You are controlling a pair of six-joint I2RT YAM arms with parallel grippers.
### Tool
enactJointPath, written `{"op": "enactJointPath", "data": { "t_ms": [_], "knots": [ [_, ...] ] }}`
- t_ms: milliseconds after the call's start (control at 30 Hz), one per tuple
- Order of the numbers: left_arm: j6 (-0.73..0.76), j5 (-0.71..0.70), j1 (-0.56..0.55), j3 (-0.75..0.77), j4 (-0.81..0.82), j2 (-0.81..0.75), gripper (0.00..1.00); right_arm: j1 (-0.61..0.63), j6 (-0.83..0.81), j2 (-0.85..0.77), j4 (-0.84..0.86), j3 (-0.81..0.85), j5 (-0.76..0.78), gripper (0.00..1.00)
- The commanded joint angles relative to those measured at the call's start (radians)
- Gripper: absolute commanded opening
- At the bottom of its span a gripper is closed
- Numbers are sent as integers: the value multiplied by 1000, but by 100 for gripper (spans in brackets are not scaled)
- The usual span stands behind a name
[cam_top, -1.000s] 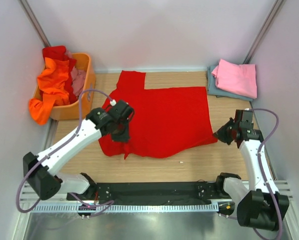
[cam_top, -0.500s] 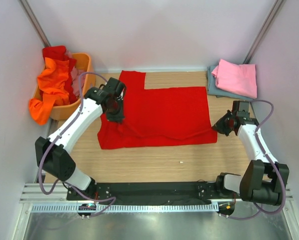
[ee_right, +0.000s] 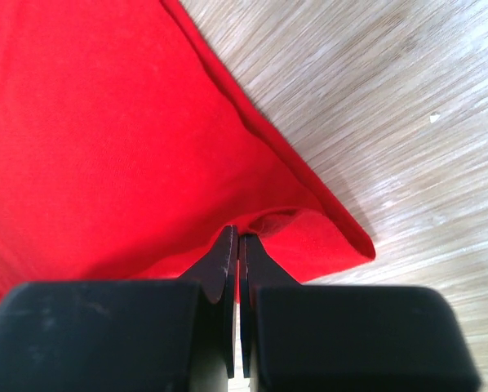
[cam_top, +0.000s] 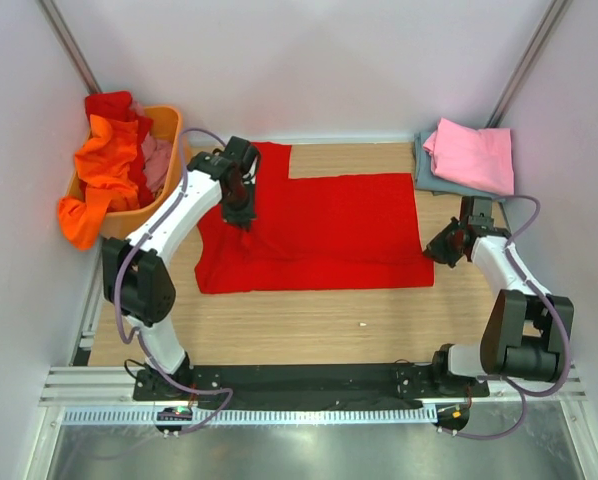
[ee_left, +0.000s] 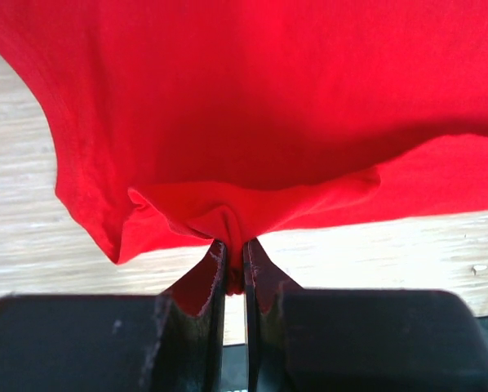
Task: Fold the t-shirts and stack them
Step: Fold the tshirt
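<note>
A large bright red t-shirt (cam_top: pixel 324 225) lies spread over the middle of the wooden table, one sleeve pointing to the far side. My left gripper (cam_top: pixel 242 214) is over its left part, shut on a pinched-up bunch of the red cloth (ee_left: pixel 244 106); the jaws (ee_left: pixel 234 261) clamp a small fold. At the shirt's near right corner, my right gripper (cam_top: pixel 436 250) is shut on the edge of the red cloth (ee_right: pixel 105 122), which shows pinched between the closed jaws (ee_right: pixel 238 243). A folded pink t-shirt (cam_top: pixel 471 155) rests on a folded grey-blue one (cam_top: pixel 426 175) at the far right.
An orange plastic basket (cam_top: pixel 169 195) stands at the far left, holding an orange t-shirt (cam_top: pixel 104 165) that hangs over its rim, a pink one (cam_top: pixel 157 160) and red cloth (cam_top: pixel 109 103). Bare wood (cam_top: pixel 309 320) lies between the shirt and the arm bases.
My left gripper has carried its pinch of red cloth from the near left towards the far side. The right gripper moved slightly back. The shirt's near edge now lies straight.
</note>
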Motion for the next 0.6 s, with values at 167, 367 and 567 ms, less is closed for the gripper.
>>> {"op": "enactJointPath", "data": {
  "t_ms": [167,367,567],
  "knots": [
    [51,-29,27,121,-27,92,0,-3,3,77,86,38,31,1],
    [60,-81,33,170,-28,205,7,-5,1,169,126,53,32,1],
    [42,-187,44,271,-37,284,54,-5,-27,265,91,159,48,57]
  ]
}}
